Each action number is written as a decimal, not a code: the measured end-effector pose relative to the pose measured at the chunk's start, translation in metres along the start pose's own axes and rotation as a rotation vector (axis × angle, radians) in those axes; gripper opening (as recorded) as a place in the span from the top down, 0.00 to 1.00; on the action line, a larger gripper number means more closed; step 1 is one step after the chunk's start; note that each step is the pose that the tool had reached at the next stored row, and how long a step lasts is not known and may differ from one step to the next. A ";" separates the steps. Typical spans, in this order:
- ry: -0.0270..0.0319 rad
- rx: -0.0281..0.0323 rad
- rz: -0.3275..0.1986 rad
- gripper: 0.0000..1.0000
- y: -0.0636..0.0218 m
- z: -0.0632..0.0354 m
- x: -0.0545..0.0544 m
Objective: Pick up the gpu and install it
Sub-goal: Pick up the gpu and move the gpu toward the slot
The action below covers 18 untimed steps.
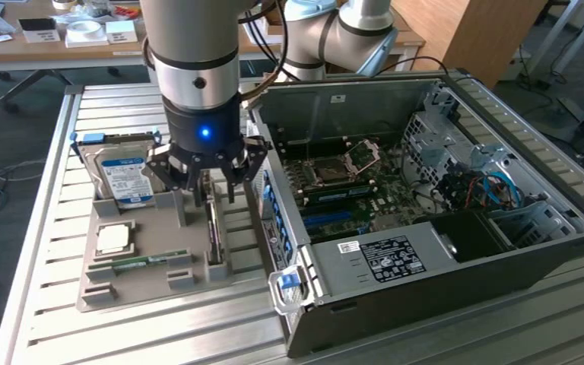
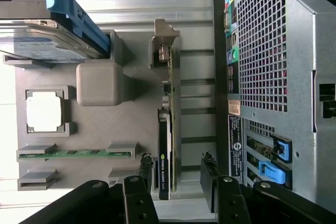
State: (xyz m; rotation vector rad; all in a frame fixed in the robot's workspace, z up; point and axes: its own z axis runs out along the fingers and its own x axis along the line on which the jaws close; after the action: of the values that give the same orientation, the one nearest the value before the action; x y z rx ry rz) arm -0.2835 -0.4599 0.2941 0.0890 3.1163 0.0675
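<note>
The gpu [image 1: 214, 237] is a thin dark card that stands on its edge in a slot of the grey holder tray [image 1: 150, 285], with its metal bracket toward the far end. My gripper [image 1: 209, 190] hangs right above the card, open. In the wrist view the gpu [image 2: 166, 145] runs between my two black fingers [image 2: 145, 167], which stand apart on either side of it with a gap to each. Nothing is held. The gpu's bracket [image 2: 165, 43] shows at the far end of the tray.
The open computer case [image 1: 535, 251] lies close beside the tray on the exterior view's right, motherboard [image 1: 343, 190] exposed. In the tray, a silver hard drive [image 1: 125, 176] stands upright, with a CPU [image 1: 115, 238] and a green RAM stick [image 1: 142, 263] lying nearer. The slatted metal table [image 1: 58, 334] lies beneath.
</note>
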 end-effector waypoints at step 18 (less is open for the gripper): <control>-0.0004 0.0005 0.003 0.50 0.0039 0.0192 0.005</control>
State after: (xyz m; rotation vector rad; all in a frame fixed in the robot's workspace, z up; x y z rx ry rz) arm -0.2873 -0.4549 0.2751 0.0930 3.1158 0.0668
